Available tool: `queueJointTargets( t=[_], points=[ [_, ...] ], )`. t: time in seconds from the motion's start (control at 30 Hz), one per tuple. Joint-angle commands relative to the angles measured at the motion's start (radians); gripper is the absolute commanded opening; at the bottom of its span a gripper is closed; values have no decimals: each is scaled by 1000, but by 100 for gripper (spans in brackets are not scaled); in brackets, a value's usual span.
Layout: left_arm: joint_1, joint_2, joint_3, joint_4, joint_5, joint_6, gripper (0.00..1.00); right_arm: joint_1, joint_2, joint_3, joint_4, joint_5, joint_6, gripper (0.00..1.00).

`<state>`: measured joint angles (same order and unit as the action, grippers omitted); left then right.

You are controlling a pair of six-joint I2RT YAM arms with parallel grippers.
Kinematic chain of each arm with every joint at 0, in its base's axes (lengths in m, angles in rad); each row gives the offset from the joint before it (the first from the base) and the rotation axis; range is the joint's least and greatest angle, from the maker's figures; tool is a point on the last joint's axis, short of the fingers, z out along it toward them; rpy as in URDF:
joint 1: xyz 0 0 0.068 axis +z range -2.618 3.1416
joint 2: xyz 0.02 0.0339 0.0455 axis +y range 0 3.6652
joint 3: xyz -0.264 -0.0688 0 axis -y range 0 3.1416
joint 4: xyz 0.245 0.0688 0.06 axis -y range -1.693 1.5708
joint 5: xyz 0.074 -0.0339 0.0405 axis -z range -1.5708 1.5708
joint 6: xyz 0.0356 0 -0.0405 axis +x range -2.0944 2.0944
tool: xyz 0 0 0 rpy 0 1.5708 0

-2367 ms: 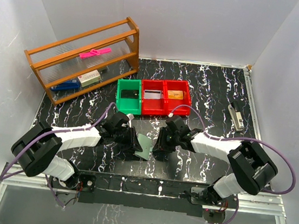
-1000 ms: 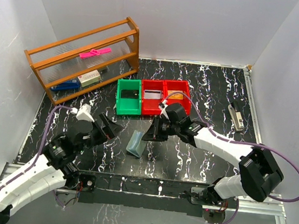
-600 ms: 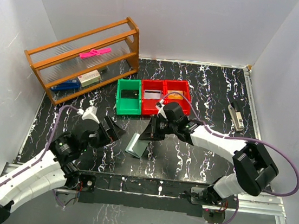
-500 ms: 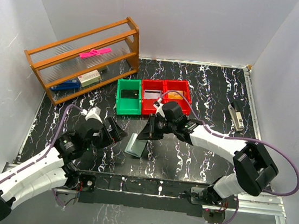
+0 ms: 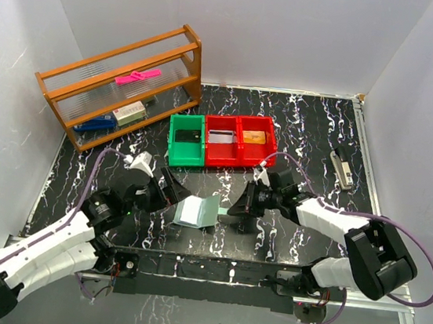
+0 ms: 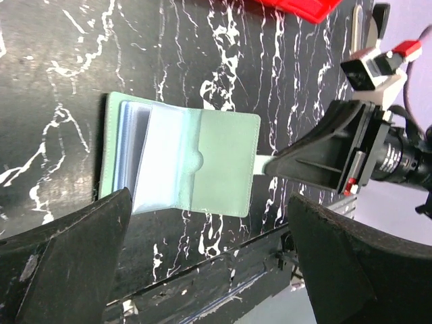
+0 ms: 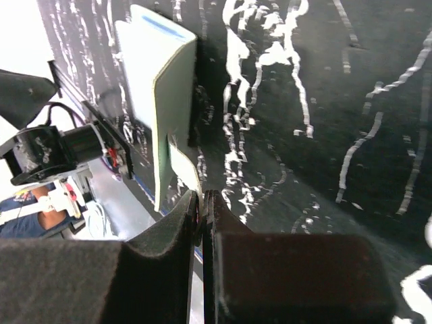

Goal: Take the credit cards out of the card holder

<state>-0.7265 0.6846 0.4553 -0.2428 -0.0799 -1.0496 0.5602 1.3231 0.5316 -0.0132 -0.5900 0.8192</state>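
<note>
The card holder (image 6: 182, 162) lies open on the table (image 6: 67, 54) between the two arms, pale inside facing up. The half nearer the left arm shows a stack of clear sleeves, no cards visible in them. The right claw (image 7: 202, 197) is clenched on the holder's thin pale closure tab, which pokes out of the other half at the edge facing the right arm, only a sliver showing. The left claw (image 5: 172, 192) hangs released, fingers spread wide to either side of the holder and not touching it.

The step in hand appears to be opening the holder by that tab. To do it well, the right claw should pull flat along the table, straight away from the fold, so the holder opens out rather than folds shut. Nothing pins the holder, and the right wrist view shows one half tilted up, so it would likely drag along. The left claw would do well to press down on the sleeve half first.
</note>
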Motion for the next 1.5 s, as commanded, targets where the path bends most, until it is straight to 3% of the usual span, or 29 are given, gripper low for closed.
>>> queueJointTargets(
  t=[0.0,0.13,0.33,0.6,0.77,0.9,1.27,1.47],
  points=[
    [4,88,-8,129,148,45,97,-56,13,50,-45,-71,-185,3],
    [4,245,76,143,245,139,93,-70,38,81,-89,-46,-224,3],
    [4,415,178,21,229,159,87,-71,70,48,-89,36,-147,3],
    [4,447,124,70,259,113,87,-71,61,10,-87,93,-101,2],
    [4,477,94,164,316,81,82,-71,60,10,-92,100,-92,3],
    [5,502,97,142,307,64,80,-71,58,10,-79,97,-74,3],
    [4,546,92,275,408,50,63,-71,55,-5,-61,88,-60,3],
    [5,491,163,96,279,100,73,-71,43,-21,-50,91,-44,4]
  ],
)
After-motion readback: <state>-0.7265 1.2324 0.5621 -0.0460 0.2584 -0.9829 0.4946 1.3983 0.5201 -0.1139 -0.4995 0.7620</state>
